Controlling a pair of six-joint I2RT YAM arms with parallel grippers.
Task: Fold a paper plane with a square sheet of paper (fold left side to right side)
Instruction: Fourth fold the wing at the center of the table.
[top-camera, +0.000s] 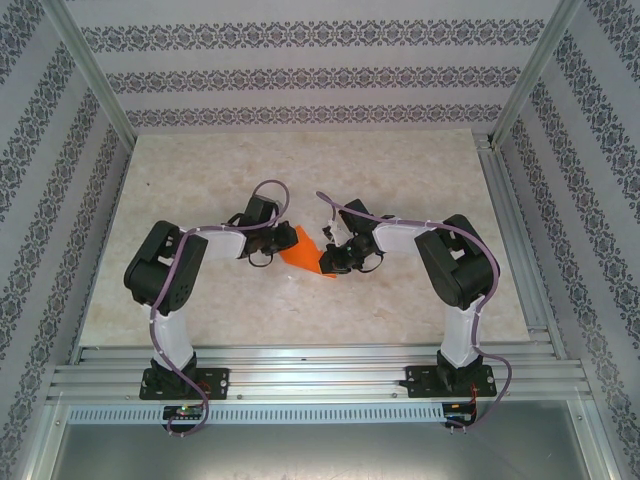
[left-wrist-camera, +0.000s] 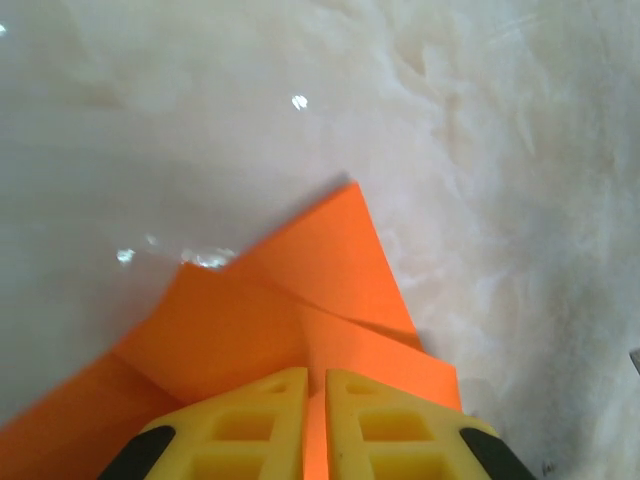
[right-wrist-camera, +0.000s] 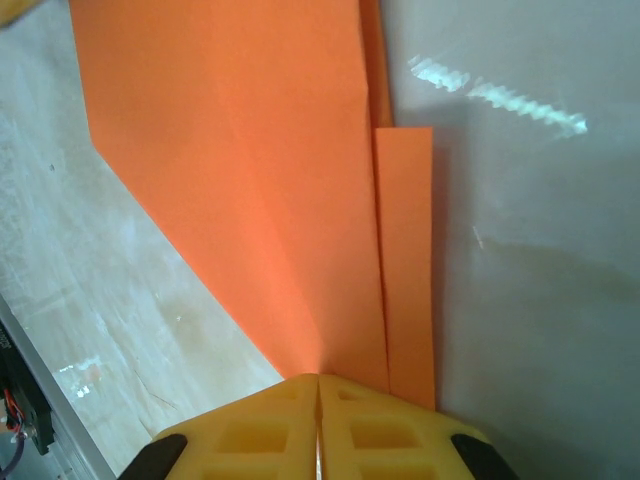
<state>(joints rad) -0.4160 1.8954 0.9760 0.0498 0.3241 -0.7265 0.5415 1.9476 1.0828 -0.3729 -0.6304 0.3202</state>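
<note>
Between both grippers, folded orange paper (top-camera: 303, 250)

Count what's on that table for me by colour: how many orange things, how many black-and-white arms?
Orange folded paper: 1
Black-and-white arms, left and right: 2
Total: 3

Orange paper (top-camera: 300, 252) wedged between both arms; surrounding table (top-camera: 400, 170) open.
</note>
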